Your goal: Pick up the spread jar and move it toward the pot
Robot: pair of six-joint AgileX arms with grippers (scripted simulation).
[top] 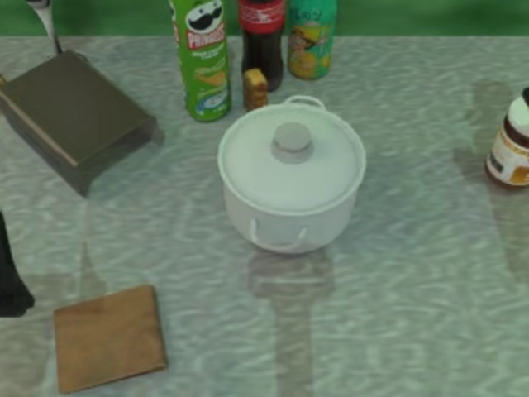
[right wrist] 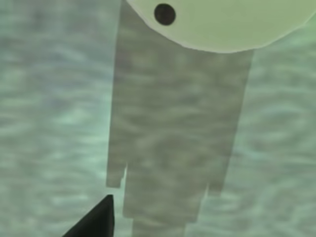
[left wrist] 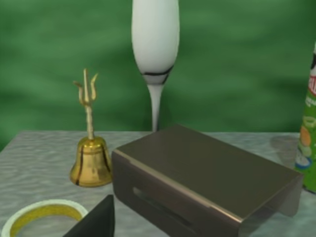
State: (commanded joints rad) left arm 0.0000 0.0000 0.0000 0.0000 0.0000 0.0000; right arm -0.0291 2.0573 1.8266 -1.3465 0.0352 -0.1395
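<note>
The spread jar, squat and dark brown with a white lid and a white-and-orange label, stands at the table's right edge. It is well apart from the large white pot, which sits mid-table with its lid on. My right gripper is outside the top view. Its wrist view looks down on bare table and shadow, with one dark finger showing and nothing beside it. A pale round surface with a black dot, possibly the jar's lid, lies at that view's edge. My left gripper is parked at the left edge, with one finger showing.
A grey rectangular box lies at the back left. A green crisps can, cola bottle, tan block and yellow-green can stand behind the pot. A wooden board lies front left. A brass bell and a white glass stand beyond the box.
</note>
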